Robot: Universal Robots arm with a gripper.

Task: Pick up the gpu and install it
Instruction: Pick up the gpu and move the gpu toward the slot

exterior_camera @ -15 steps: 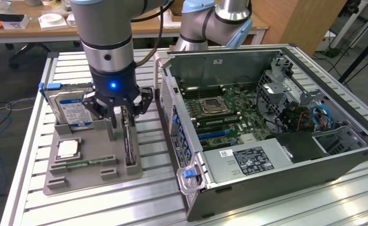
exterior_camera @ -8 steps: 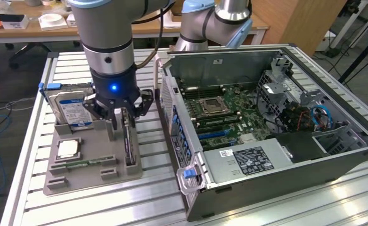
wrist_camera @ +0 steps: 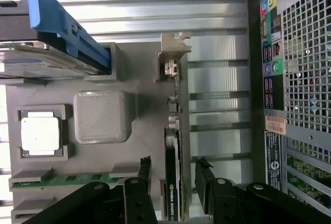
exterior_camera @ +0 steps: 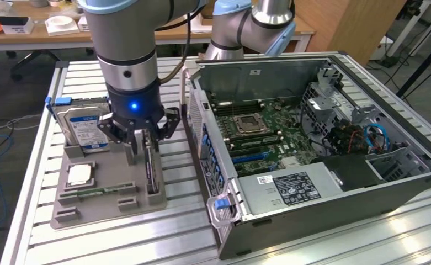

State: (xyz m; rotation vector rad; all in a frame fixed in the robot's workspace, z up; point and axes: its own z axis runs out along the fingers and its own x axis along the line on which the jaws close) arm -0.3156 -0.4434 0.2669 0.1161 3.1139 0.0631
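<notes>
Over the grey holder tray, astride the gpu: gripper part open, 1 finger on each side of the card, clamping nothing. Gpu on edge in its slot along the tray side nearest the computer case.

Probable faults, judged from this position:
1. Off-centre closing. Shoves the card sideways in its slot, or tilts it before both fingers bear.
2. Grip away from the card's middle. Lets the card swing once clear of the slot.
3. Finger contact with the slot wall. Drags the tray across the table.

Surroundings:
- Hard drive upright in its blue carrier at the tray's far corner, near the gripper body on the exterior view's left. Little margin for sideways drift.
- Cpu flat and memory stick on edge in the tray, apart from the fingers.
- Case open on top, motherboard exposed. Between tray and board, the case side wall as the 1 real obstacle.
</notes>
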